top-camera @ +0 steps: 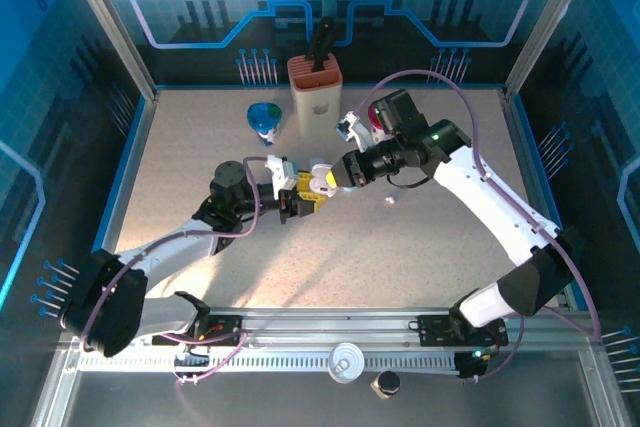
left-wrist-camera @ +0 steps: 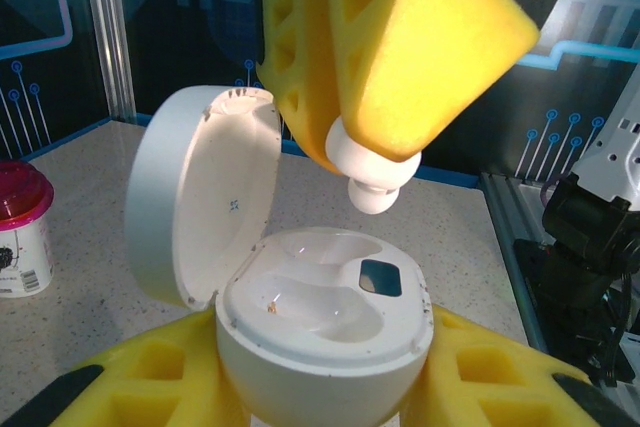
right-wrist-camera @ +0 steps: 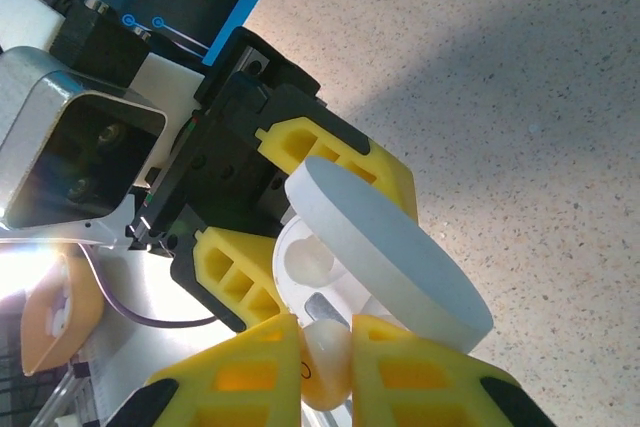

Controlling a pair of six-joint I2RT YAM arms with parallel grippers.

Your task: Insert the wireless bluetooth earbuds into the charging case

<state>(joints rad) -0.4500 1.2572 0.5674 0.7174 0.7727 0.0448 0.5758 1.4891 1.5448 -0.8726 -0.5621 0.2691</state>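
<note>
1. Earbud (left-wrist-camera: pixel 372 175), tiny glossy white plastic, pinched by right gripper (top-camera: pixel 326 179), hangs at 12 o'clock above round white plastic charging case (left-wrist-camera: pixel 320 342).
2. Left gripper (top-camera: pixel 296 203) clamps that case (lid (left-wrist-camera: pixel 200 212) open, 10 o'clock).

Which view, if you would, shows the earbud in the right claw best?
Left wrist: the earbud protrudes clearly above the open charging case. Right wrist shows it half-hidden between fingers; top external, too small to tell.

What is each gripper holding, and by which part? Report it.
Left gripper clamps the charging case by its lower body, lid open. Right gripper pinches an earbud by its upper end.
</note>
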